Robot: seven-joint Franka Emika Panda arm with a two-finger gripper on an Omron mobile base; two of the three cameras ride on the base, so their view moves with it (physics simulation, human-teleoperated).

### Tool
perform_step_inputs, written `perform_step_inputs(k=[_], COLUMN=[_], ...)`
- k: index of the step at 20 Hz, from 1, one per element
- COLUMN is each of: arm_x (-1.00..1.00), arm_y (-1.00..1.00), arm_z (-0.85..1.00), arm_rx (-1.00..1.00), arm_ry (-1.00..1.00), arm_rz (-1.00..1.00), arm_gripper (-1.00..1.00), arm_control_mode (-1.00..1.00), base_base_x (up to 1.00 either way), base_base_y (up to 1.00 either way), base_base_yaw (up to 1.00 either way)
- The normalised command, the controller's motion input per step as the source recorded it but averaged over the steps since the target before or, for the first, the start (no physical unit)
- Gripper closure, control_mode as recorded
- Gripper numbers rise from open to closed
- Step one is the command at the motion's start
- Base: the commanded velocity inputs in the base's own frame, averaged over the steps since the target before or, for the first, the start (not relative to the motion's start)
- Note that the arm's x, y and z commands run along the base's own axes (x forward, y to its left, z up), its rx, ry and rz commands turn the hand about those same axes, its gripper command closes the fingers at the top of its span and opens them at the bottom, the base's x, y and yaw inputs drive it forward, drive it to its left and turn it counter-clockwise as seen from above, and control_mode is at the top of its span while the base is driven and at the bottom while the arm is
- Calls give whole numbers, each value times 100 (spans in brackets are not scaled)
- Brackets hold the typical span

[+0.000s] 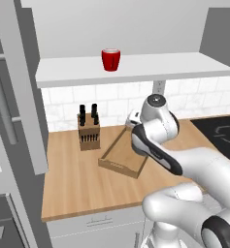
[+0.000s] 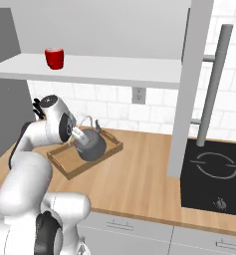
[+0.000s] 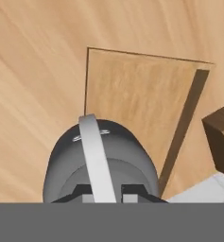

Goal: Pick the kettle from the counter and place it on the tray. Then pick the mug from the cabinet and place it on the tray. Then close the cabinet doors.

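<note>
Both pincer [image 3: 107, 191] tips clamp the kettle [image 3: 101, 160] handle; tray [image 3: 132, 90] below.

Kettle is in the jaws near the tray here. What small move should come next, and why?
Probably lower the kettle onto the tray floor and only then open the jaws. The gripper is closed on the kettle's arched handle, the kettle appears to hang partly over the tray's end, and the tray floor ahead is bare. The mug waits on the cabinet shelf.
</note>
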Motion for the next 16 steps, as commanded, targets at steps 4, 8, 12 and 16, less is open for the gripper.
perform_step_inputs(k=[4,8,12,16], arm_x=[36,13,18,40], arm_y=[13,8,0,0], arm_z=[-9,-18,-22,-9], arm_rx=[-22,-19,-14,-3], arm_ry=[0,-1,0,0], arm_rz=[39,23,12,4], arm_gripper=[100,100,100,100], arm_control_mode=[-100,-100,-100,-100], base_base_x=[0,0,0,0], base_base_y=[0,0,0,0], base_base_yaw=[0,0,0,0])
